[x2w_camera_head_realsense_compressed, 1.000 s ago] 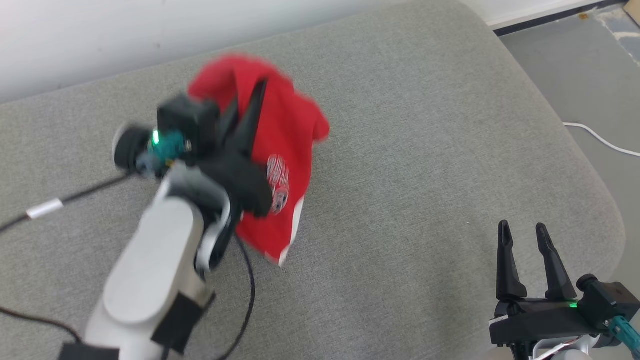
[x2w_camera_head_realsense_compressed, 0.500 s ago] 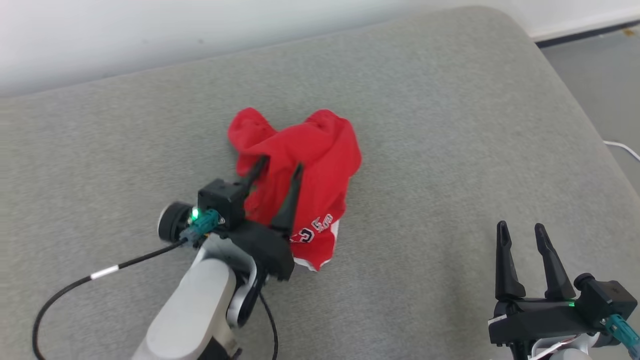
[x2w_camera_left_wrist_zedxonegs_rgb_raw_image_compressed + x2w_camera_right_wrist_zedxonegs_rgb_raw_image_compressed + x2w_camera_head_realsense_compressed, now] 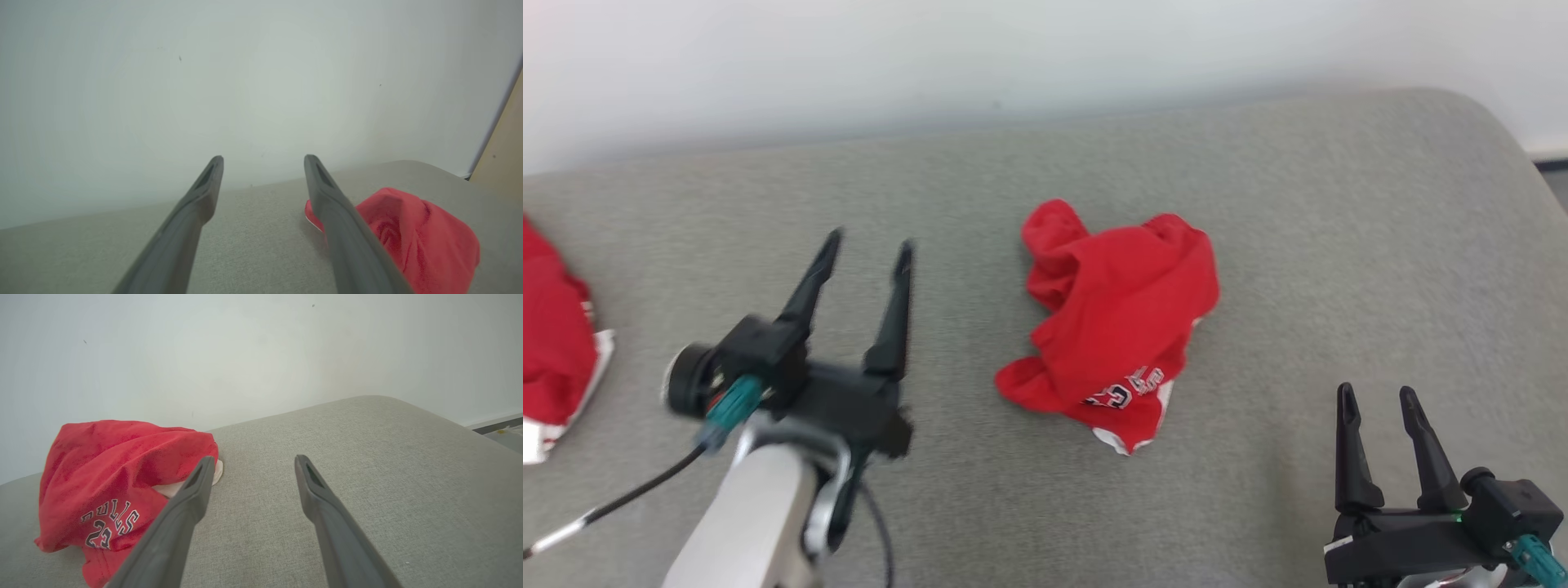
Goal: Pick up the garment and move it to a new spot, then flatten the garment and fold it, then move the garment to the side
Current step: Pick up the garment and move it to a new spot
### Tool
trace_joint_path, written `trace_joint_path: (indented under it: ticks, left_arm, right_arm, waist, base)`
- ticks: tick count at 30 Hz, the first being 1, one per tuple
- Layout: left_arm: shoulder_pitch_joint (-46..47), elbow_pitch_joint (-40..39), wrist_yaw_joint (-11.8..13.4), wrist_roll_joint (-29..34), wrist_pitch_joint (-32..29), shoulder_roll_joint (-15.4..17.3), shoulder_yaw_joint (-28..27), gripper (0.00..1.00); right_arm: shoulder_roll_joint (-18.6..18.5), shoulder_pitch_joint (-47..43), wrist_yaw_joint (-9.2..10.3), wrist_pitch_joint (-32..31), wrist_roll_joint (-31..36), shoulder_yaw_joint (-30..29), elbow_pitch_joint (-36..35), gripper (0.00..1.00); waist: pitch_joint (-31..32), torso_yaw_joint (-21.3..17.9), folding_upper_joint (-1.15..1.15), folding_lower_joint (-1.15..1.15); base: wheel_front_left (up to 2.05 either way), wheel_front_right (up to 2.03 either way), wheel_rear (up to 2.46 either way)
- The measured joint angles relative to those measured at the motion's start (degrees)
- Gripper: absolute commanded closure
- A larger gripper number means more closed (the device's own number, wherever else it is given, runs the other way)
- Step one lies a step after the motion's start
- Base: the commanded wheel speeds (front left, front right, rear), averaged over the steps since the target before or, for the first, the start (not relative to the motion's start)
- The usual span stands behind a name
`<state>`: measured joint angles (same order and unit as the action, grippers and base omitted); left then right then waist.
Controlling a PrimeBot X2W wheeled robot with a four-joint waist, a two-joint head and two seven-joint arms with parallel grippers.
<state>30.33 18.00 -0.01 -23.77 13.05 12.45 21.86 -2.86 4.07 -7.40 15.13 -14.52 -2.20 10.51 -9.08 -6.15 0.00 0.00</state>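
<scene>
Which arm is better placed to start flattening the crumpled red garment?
Probably the left: the left gripper is open and stands nearer the garment; the right gripper, also open, sits farther off.

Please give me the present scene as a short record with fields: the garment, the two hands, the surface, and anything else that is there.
garment: red, crumpled in a heap, printed letters and white trim showing, not yet flattened
surface: grey cushion, garment lies near its middle
left hand: open, empty, apart from the garment, on the robot's left of it
right hand: open, empty, low on the right, apart from the garment
other: second red cloth at the far left edge; pale wall behind
</scene>
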Motion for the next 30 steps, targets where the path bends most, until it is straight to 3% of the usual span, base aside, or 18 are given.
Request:
trace_joint_path:
  ticks: [10,19,30]
  left_arm:
    - [-13.19,-7.78,3.78,-0.38,1.08,6.26,-4.76,0.00]
    - [-23.88,-11.82,5.84,-0.93,1.83,6.02,-8.73,0.00]
    - [-30.41,-15.41,4.03,2.35,1.99,3.86,-11.45,0.00]
  right_arm:
    - [-0.01,-1.82,0.00,0.00,1.16,0.96,-0.87,0.00]
    - [0.00,-3.27,0.00,0.00,1.62,1.42,-0.94,0.00]
    - [-0.01,-3.89,0.00,0.00,1.96,2.04,-1.35,0.00]
  waist:
    - [4.19,5.10,0.00,-0.01]
    - [7.08,6.72,0.00,-0.01]
    - [7.04,5.94,0.00,0.00]
  base:
    - [0.00,0.00,0.00]
    - [0.00,0.00,0.00]
    - [0.00,0.00,0.00]
